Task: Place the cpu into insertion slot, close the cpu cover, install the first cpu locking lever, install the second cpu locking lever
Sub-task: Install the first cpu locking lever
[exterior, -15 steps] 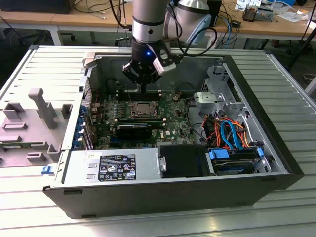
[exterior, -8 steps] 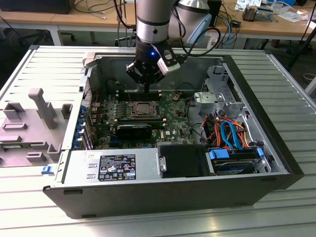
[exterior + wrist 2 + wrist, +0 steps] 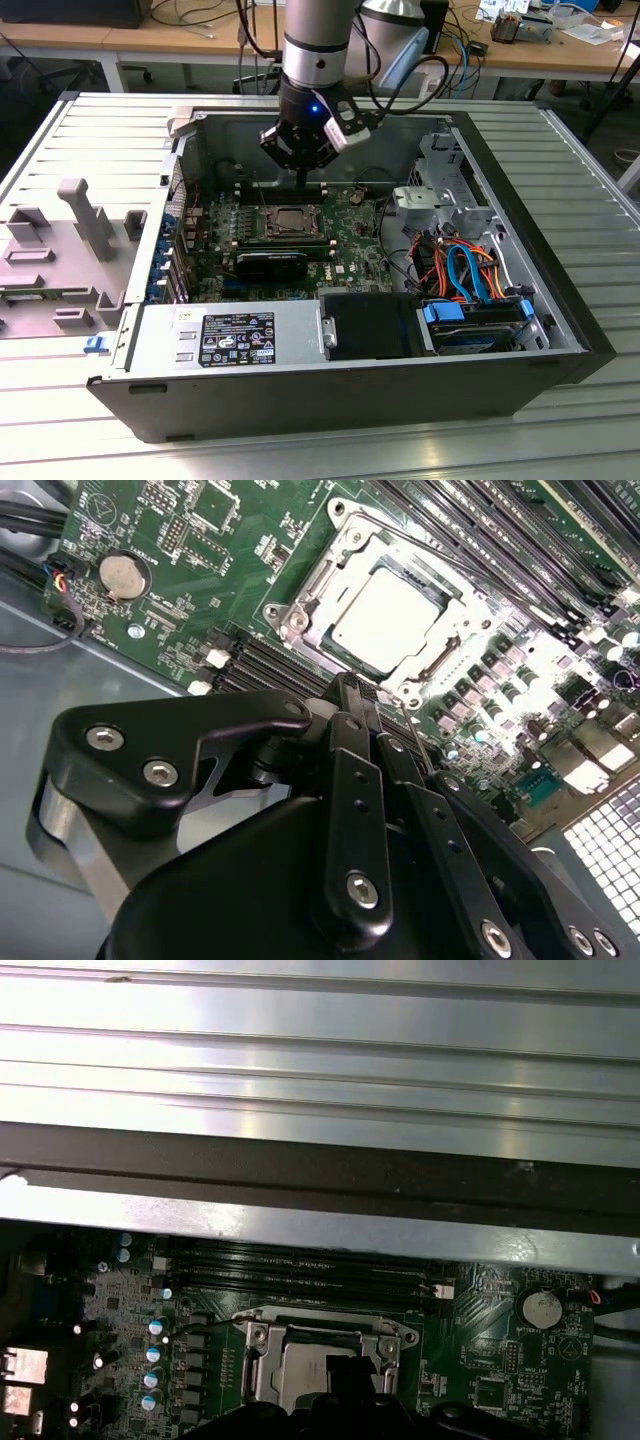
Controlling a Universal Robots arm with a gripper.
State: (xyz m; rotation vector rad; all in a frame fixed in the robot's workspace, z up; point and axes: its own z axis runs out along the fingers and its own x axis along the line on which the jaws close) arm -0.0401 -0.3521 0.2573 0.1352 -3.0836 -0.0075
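Cpu (image 3: pixel 385 615), one only, lies seated in its socket on the motherboard (image 3: pixel 225 540). The single cpu cover (image 3: pixel 300 600) looks lowered around it, though I cannot tell whether either locking lever is latched. The one gripper (image 3: pixel 352 688) hangs just beside the socket's edge, fingers pressed together, gripping nothing.

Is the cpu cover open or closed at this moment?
Closed. In the second wrist view the cover lies flat around the cpu, not raised.
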